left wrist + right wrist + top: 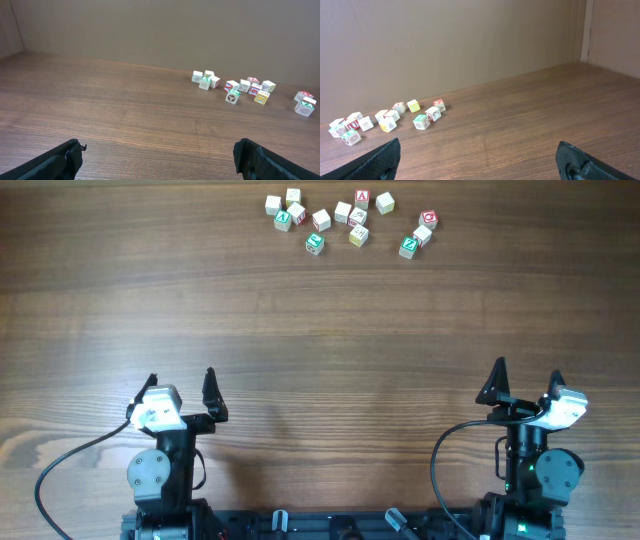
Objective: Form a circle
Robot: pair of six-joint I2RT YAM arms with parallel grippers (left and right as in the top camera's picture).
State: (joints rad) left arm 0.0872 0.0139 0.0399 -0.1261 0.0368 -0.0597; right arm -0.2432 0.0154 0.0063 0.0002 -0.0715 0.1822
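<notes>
Wooden cubes lie clustered at the table's far side, well apart from the left fingers and right fingers, both pairs spread wide.

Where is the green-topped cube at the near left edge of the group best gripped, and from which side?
Probably from straight above, closing on two opposite side faces of the green-topped cube. It sits flat on the table, clear of the other cubes, so all its sides look free. It looks slightly turned, so the fingers should rotate to match its faces.
</notes>
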